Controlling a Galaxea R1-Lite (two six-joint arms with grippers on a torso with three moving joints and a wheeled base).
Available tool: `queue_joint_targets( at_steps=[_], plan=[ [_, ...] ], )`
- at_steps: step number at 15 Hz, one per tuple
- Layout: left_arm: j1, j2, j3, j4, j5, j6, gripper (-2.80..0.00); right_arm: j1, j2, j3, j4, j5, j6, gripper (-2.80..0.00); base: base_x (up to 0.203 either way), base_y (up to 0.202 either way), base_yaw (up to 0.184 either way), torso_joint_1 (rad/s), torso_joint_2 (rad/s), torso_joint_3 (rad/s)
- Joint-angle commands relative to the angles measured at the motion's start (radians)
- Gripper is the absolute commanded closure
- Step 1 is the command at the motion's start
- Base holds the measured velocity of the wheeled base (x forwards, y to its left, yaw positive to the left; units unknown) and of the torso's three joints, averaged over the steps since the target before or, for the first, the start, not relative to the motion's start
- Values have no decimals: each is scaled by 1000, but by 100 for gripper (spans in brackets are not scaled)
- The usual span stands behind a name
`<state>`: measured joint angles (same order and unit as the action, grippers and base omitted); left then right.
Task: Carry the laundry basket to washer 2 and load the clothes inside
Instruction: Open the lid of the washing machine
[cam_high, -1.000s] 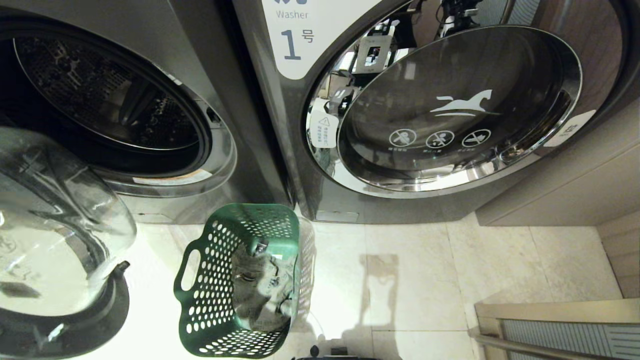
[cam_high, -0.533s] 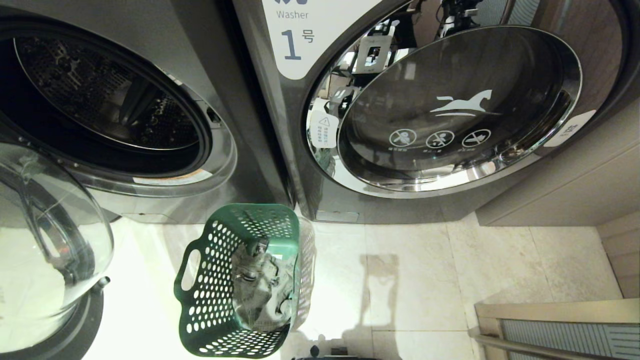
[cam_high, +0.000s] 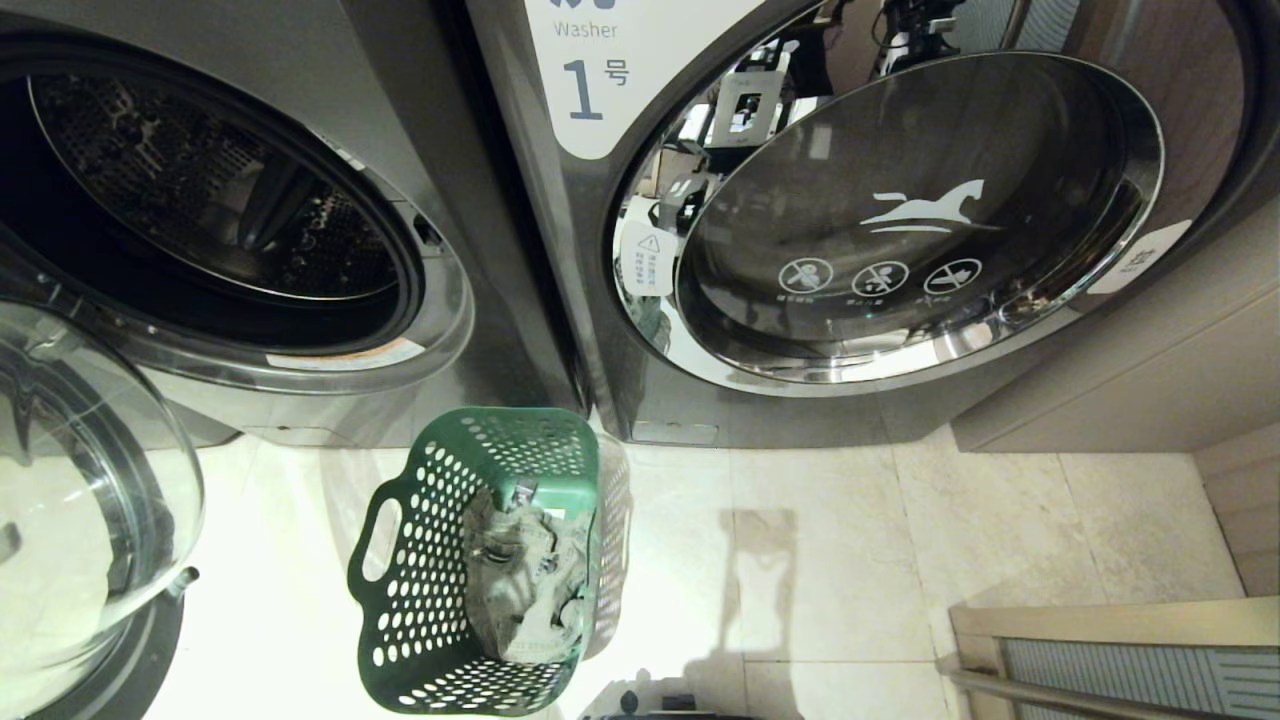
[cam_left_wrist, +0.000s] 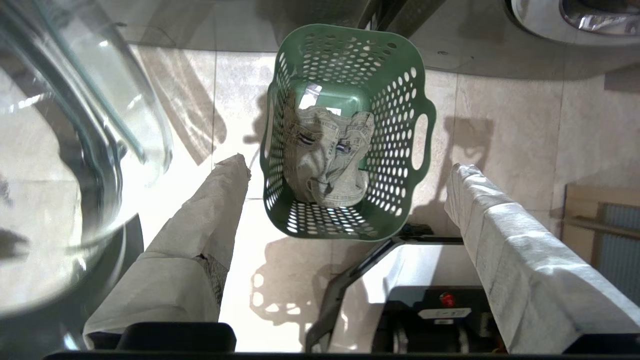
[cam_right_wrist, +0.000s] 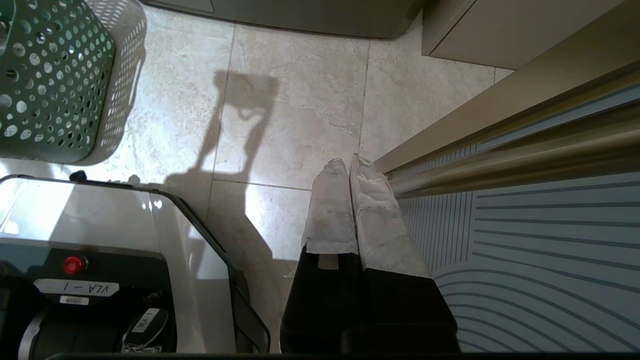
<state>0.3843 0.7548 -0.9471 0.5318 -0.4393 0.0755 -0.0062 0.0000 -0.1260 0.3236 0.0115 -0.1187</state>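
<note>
The dark green laundry basket (cam_high: 415, 560) stands on the tiled floor in front of the gap between two washers. The pale grey-green clothes (cam_high: 520, 580) lie crumpled in it. My left gripper (cam_left_wrist: 346, 169) is tilted toward the basket (cam_left_wrist: 395, 125), open wide and empty, with the clothes (cam_left_wrist: 325, 160) showing between its fingers. It is outside the head view. To the left an open washer (cam_high: 230, 200) shows its dark drum; its number label is out of view, so I cannot tell whether it is washer 2. My right gripper (cam_right_wrist: 348, 165) is parked low, shut and empty.
The open washer's glass door (cam_high: 90, 480) sticks out at the far left, close to the basket. The washer labelled "1" (cam_high: 900, 220) is shut. A cabinet (cam_high: 1100, 380) and a ribbed panel with a rail (cam_high: 1100, 660) stand on the right. My base (cam_left_wrist: 440, 310) is just behind the basket.
The glass door has swung further left, baring more of the drum opening and the floor. The basket has stayed in place.
</note>
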Motion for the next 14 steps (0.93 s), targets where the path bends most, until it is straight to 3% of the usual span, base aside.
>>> queue_joint_targets(
  at_steps=[1,3,4,6,8,14],
  plan=[
    [-138,79,20,-104,94,-2,-280,0,2,0,2,1,-1,0,0,0,0,0,0,0],
    [-282,122,94,-335,229,-3,-280,0,2,0,2,1,-1,0,0,0,0,0,0,0],
    [-343,139,137,-426,301,-3,0,0,2,0,2,1,-1,0,0,0,0,0,0,0],
    [-425,148,248,-535,393,-4,0,0,2,1,2,1,-1,0,0,0,0,0,0,0],
    [-477,107,340,-557,426,-4,0,0,2,0,2,1,-1,0,0,0,0,0,0,0],
    [-496,-125,550,-532,429,-3,0,0,2,0,2,1,-1,0,0,0,0,0,0,0]
  ],
)
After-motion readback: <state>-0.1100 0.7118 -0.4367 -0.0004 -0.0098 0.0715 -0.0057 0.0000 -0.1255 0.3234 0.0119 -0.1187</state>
